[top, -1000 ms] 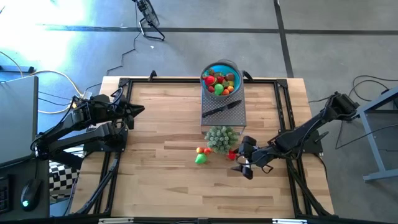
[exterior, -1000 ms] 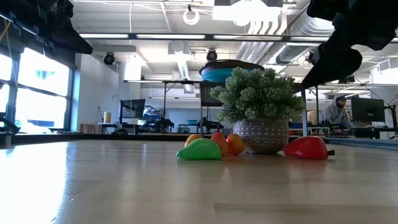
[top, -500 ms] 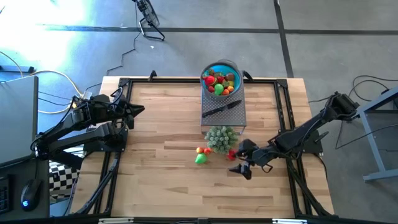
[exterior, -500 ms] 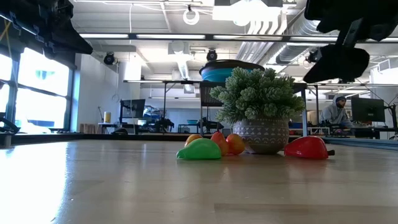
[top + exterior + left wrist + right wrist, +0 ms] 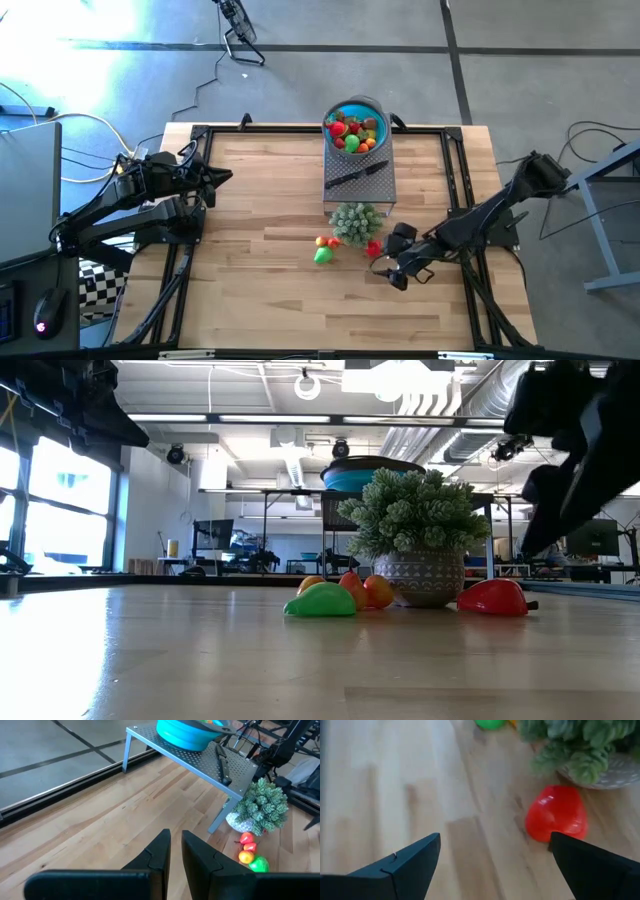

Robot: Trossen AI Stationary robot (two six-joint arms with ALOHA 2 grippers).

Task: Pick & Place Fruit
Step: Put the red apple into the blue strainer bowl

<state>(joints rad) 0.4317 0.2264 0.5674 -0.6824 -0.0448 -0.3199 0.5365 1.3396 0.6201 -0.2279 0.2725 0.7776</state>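
A red fruit [image 5: 556, 812] lies on the wood beside the potted plant [image 5: 356, 221]. My right gripper [image 5: 398, 256] hangs open over the table on the fruit's right. In the right wrist view its gripper point [image 5: 495, 840] sits short of the fruit, with the fingers wide apart and touching nothing. A green fruit [image 5: 322, 256] and three small red and orange ones [image 5: 327, 241] lie at the plant's near-left. The blue bowl [image 5: 355, 128] holds several more fruits. My left gripper [image 5: 226, 177] is nearly shut and waits near the left edge.
The bowl stands on a perforated metal stand [image 5: 375, 185], and a black-handled knife [image 5: 355, 176] lies on the stand. The plant crowds the red fruit from the far-left side. Bare wood stretches across the table's near half and middle-left. A black frame [image 5: 452, 170] runs along the table edges.
My right gripper has come down closer to the table beside the red fruit and has tipped, staying open. The fruits and the plant have kept their places.
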